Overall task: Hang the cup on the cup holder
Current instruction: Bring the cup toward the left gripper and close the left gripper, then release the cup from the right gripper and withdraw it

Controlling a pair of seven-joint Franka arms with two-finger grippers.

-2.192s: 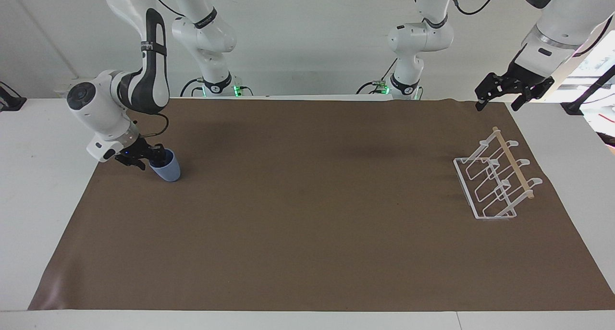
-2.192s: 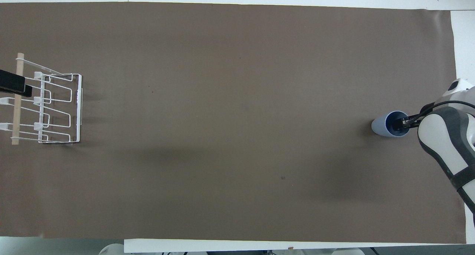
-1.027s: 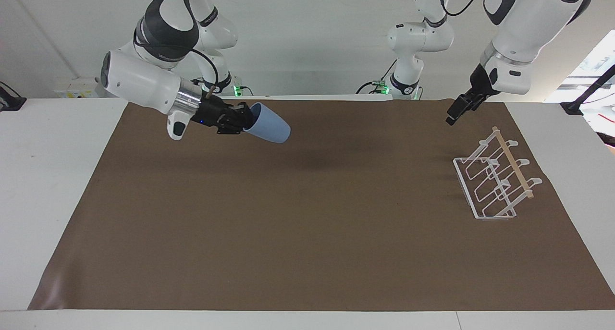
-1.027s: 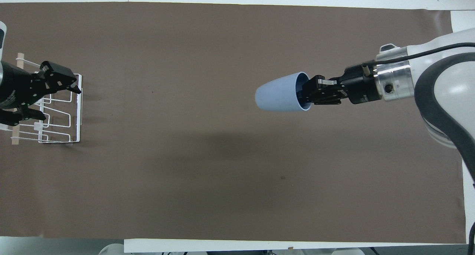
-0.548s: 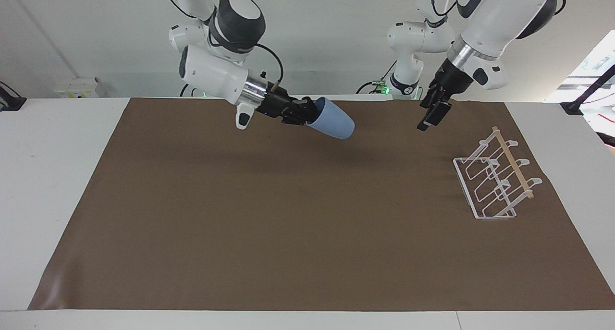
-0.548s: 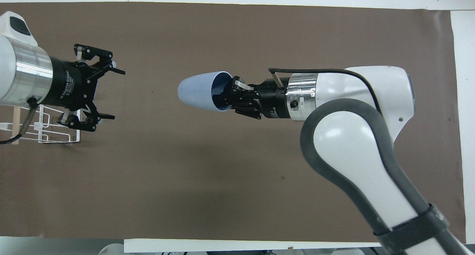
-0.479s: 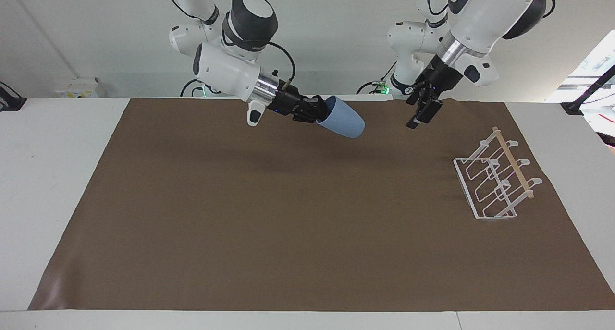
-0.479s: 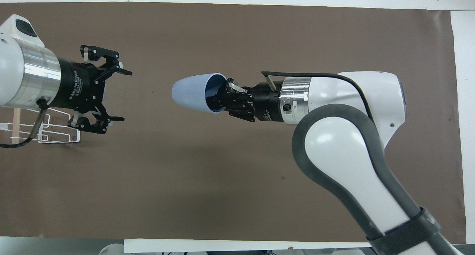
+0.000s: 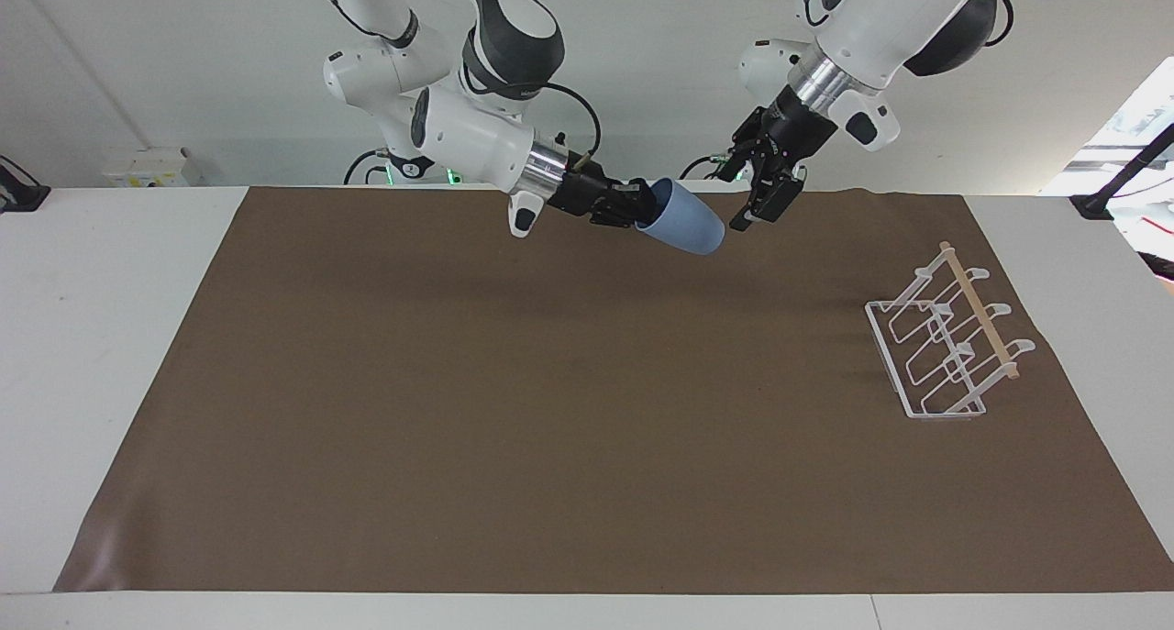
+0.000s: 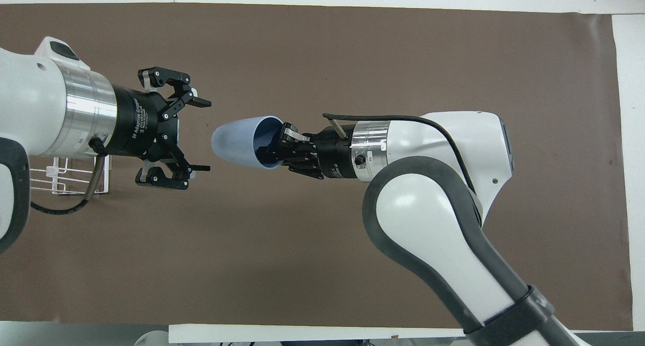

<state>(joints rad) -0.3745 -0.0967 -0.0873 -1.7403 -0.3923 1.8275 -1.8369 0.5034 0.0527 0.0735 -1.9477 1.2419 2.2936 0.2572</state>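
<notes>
The light-blue cup (image 9: 688,229) is held on its side in the air over the brown mat, base pointing toward the left arm's end of the table. My right gripper (image 9: 642,211) is shut on the cup's rim, one finger inside its mouth; it also shows in the overhead view (image 10: 276,147) with the cup (image 10: 234,142). My left gripper (image 9: 758,210) is open, in the air, its jaws facing the cup's base a short gap away, not touching (image 10: 201,135). The white wire cup holder (image 9: 945,346) stands at the left arm's end; overhead, the left arm hides most of it (image 10: 65,177).
A brown mat (image 9: 550,410) covers most of the white table (image 9: 92,337). Both arms stretch over the mat's middle, front to back. Nothing else lies on the mat.
My right arm has carried the cup farther toward the left arm's end. My left gripper has moved away from over the cup holder toward the cup, and the gap between them has narrowed.
</notes>
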